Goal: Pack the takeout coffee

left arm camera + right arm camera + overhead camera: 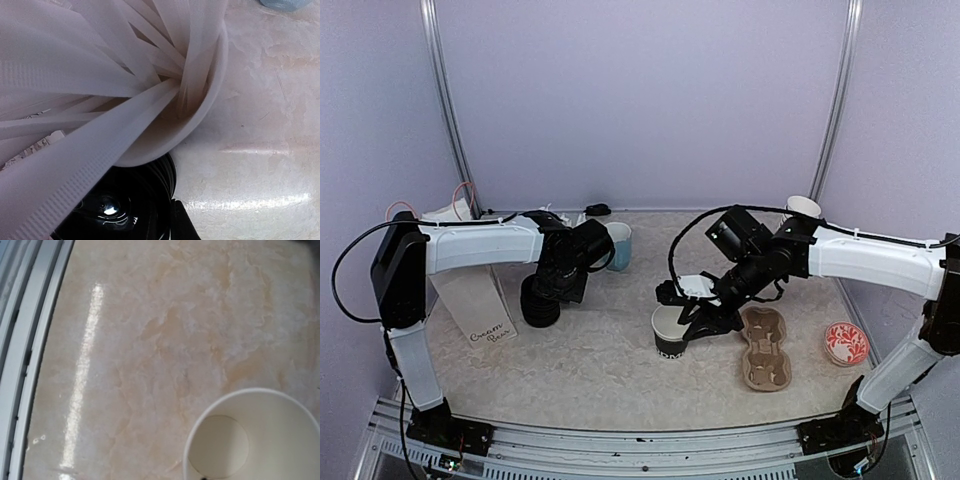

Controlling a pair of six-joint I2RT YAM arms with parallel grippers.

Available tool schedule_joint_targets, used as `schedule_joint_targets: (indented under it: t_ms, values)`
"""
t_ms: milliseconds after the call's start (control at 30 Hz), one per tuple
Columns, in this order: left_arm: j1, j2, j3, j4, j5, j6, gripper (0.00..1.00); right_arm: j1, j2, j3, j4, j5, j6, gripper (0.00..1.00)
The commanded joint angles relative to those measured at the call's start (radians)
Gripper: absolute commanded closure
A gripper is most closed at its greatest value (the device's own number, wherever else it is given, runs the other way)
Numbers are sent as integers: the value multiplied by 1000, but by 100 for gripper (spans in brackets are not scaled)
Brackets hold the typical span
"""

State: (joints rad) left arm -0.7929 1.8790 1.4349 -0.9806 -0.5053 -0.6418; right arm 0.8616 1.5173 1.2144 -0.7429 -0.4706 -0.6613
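From above, the open cup (pixel 670 330) stands near the table's (pixel 600 370) centre, just left of the brown carrier (pixel 766 350). It is upright with its mouth up and its long axis vertical, and the white lettering sits low on its black wall. The right wrist view looks straight down into the cup (pixel 260 440), showing the white inside and the round floor, but none of that arm's fingers. The right arm reaches in from the right with its elbow high. The right gripper (pixel 695 318) sits at the cup's right rim, and whether it clamps the rim cannot be told. The left arm stretches rightward with its wrist bent down, placing the left gripper (pixel 555 285) over the black lids (pixel 540 302). The left wrist view is mostly blocked by white strips (pixel 100 75), with a glossy lid top (pixel 115 210) below them, so that gripper's state cannot be told either. A second cup (pixel 804 207) stands behind the right arm.
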Motion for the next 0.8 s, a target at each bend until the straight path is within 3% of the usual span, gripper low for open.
schedule_joint_targets:
  t_ms: [0, 367, 500, 767]
  values:
    - [-9, -25, 24, -37, -12, -19, 91, -8, 11, 0, 4, -10, -1, 66]
    - [-19, -92, 19, -48, 27, -24, 91, -7, 27, 20, -12, -18, -3, 65]
    - [-5, -111, -12, -21, 54, -15, 97, -7, 28, 26, -18, -22, -1, 65]
    - [-2, -123, -44, 10, 84, -7, 100, -7, 26, 24, -22, -23, 1, 65]
